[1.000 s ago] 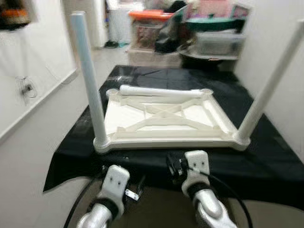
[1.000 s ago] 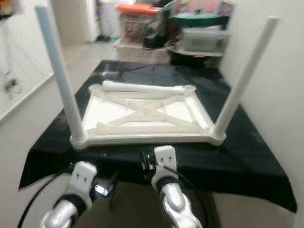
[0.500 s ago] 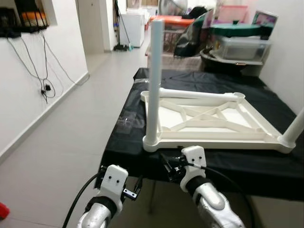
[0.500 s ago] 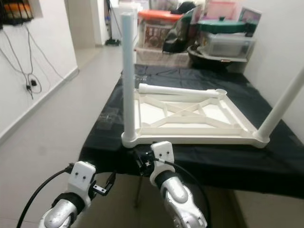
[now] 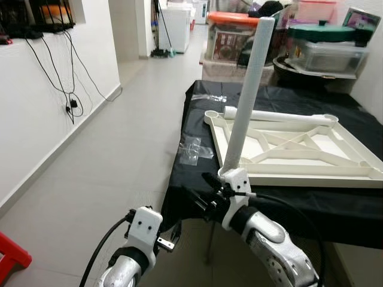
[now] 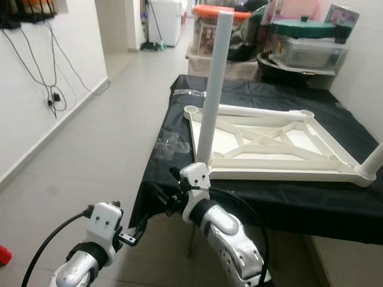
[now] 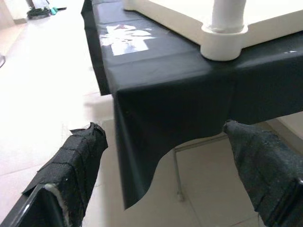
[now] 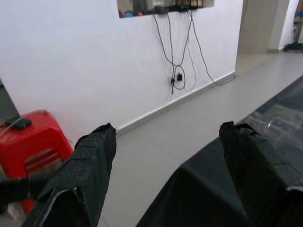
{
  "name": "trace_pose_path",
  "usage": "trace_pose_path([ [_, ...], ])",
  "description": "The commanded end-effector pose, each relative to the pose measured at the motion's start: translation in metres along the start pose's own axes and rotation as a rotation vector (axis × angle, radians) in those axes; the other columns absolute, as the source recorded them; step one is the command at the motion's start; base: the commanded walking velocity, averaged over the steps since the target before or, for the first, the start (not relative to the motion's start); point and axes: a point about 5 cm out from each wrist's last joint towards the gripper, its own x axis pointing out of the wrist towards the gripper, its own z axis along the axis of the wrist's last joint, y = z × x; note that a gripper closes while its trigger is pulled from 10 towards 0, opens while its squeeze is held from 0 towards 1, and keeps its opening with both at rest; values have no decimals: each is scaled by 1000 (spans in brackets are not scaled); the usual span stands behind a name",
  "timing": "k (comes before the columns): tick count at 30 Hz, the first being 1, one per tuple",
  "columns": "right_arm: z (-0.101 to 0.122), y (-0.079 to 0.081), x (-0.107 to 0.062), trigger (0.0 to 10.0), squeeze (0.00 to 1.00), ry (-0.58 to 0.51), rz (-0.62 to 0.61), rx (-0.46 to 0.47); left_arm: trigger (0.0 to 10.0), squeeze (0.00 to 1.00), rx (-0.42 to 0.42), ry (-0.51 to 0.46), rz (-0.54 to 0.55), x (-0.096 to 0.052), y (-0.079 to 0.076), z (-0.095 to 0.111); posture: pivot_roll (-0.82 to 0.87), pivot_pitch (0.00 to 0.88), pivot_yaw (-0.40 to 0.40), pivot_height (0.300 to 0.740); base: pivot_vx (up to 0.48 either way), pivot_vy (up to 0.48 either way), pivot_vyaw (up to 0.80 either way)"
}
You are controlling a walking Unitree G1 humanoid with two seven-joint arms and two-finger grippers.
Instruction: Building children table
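At the near left corner of a black-draped work surface, an upturned white children's table lies top-down, one leg standing in its near-left socket and another leg lying loose along the far edge of the frame. A second fitted leg rises at the near right corner. The right gripper hangs in front of the cloth's near corner, its padded fingers spread wide and holding nothing. The left gripper is lower and nearer, also spread wide and empty, looking at the socketed corner from in front of the edge. The likely step is to reach the loose leg: approach squarely, close on its middle so it stays level, then seat it straight down into a vacant far socket without knocking the upright legs. Storage boxes crowd the far end.
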Motion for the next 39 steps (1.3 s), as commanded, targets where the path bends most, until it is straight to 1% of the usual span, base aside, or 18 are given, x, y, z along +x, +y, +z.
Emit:
trace_pose_path([
  [1, 9, 1, 11, 10000, 0, -36, -2, 22, 10000, 0, -15, 9, -7, -2, -3, 0, 47, 0, -56, 740, 0, 0, 0],
  [4, 13, 2, 17, 10000, 0, -50, 1, 32, 10000, 0, -17, 9, -7, -3, -4, 1, 47, 0, -57, 740, 0, 0, 0],
  [5, 23, 7, 33, 10000, 0, -85, 16, 62, 10000, 0, -18, 7, -11, -5, -6, 3, 50, 10, -60, 740, 0, 0, 0],
  [6, 23, 7, 33, 10000, 0, -85, 16, 62, 10000, 0, -18, 7, -11, -5, -6, 3, 50, 10, -60, 740, 0, 0, 0],
  [11, 39, 15, 60, 10000, 0, -122, 24, 83, 10000, 0, -8, -1, -30, -7, -10, 9, 56, 38, -65, 740, 0, 0, 0],
  [14, 40, 15, 64, 10000, 0, -119, 12, 83, 10000, 0, -8, -1, -31, -8, -10, 9, 56, 38, -65, 740, 0, 0, 0],
  [15, 42, 10, 72, 10000, 0, -112, -76, 68, 10000, 0, -11, -3, -33, -10, -11, 11, 56, 55, -65, 740, 0, 0, 0],
  [16, 42, 10, 72, 10000, 0, -112, -76, 68, 10000, 0, -11, -3, -33, -10, -11, 11, 56, 55, -65, 740, 0, 0, 0],
  [17, 42, 6, 78, 10000, 0, -107, -138, 57, 10000, 0, -13, -5, -34, -11, -11, 12, 56, 55, -65, 740, 0, 0, 0],
  [19, 44, -7, 86, 10000, 0, -101, -267, 23, 10000, 0, -9, -11, -40, -13, -13, 15, 66, 74, -74, 740, 0, 0, 0],
  [20, 44, -7, 86, 10000, 0, -101, -267, 23, 10000, 0, -9, -11, -40, -13, -13, 15, 66, 74, -74, 740, 0, 0, 0],
  [22, 45, -19, 89, 10000, 0, -98, -349, 34, 10000, 0, -8, -11, -42, -15, -15, 17, 66, 88, -73, 740, 0, 0, 0],
  [27, 46, -28, 92, 10000, 0, -97, -402, 38, 10000, 0, -14, -5, -44, -17, -17, 18, 69, 98, -75, 740, 0, 0, 0],
  [29, 47, -40, 93, 10000, 0, -94, -462, 19, 10000, 0, -18, 2, -50, -20, -19, 19, 72, 104, -75, 740, 0, 0, 0],
  [30, 47, -40, 93, 10000, 0, -94, -462, 19, 10000, 0, -18, 2, -50, -20, -19, 19, 72, 104, -75, 740, 0, 0, 0],
  [36, 46, -67, 84, 10000, 0, -89, -602, -5, 10000, 0, -21, 8, -53, -22, -20, 20, 77, 112, -77, 740, 0, 0, 0],
  [38, 48, -89, 70, 10000, 0, -95, -707, -32, 10000, 0, -21, 10, -56, -23, -20, 20, 73, 109, -73, 740, 0, 0, 0],
  [39, 48, -89, 70, 10000, 0, -95, -707, -32, 10000, 0, -21, 10, -56, -23, -20, 20, 73, 109, -73, 740, 0, 0, 0],
])
